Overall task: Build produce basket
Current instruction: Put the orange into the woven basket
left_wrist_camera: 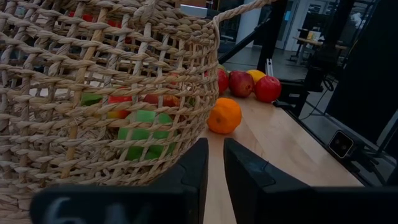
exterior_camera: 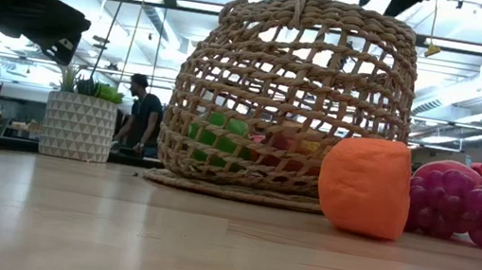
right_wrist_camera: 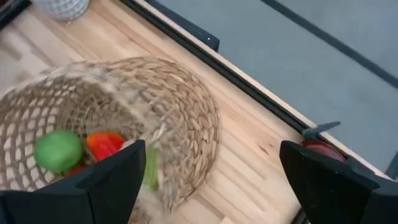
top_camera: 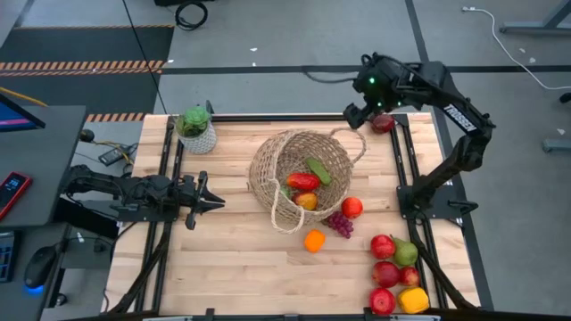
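A coarse woven wicker basket (top_camera: 299,175) is seen tipped beside the nearly closed left claw (top_camera: 217,203); the right claw (right_wrist_camera: 211,180) is spread above it.

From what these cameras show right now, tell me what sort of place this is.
Probably a robotics lab or workshop in an open office. A wooden table is framed by black rails, striped hazard tape marks the grey floor, and behind the basket a person stands among desks under ceiling strip lights.
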{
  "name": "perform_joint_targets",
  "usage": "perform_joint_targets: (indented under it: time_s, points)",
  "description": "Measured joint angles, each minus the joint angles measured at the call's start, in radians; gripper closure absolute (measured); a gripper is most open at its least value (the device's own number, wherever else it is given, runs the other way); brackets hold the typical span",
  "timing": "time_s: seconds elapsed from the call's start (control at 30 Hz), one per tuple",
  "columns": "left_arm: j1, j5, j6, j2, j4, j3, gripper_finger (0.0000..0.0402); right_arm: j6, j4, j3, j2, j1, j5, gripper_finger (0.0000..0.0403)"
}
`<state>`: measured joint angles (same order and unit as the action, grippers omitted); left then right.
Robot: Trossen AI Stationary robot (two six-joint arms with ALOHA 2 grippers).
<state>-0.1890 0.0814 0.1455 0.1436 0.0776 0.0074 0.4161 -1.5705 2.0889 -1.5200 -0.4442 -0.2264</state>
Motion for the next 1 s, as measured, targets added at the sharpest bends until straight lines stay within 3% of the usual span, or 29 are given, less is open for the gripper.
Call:
perform_joint_targets:
  time_s: [0.43, 0.67, 1.0]
  points:
    - [0.000, 0.000, 0.000, 0.000, 0.000, 0.000, 0.0343, -0.229, 0.006, -0.008, -0.053, -0.248, 0.051, 0.0030]
    - [0.000, 0.000, 0.000, 0.000, 0.000, 0.000, 0.0340, -0.254, -0.001, -0.023, -0.076, -0.341, 0.104, 0.0030]
    - [0.000, 0.000, 0.000, 0.000, 0.000, 0.000, 0.0345, -0.312, 0.070, -0.272, -0.084, -0.518, 0.124, 0.0030]
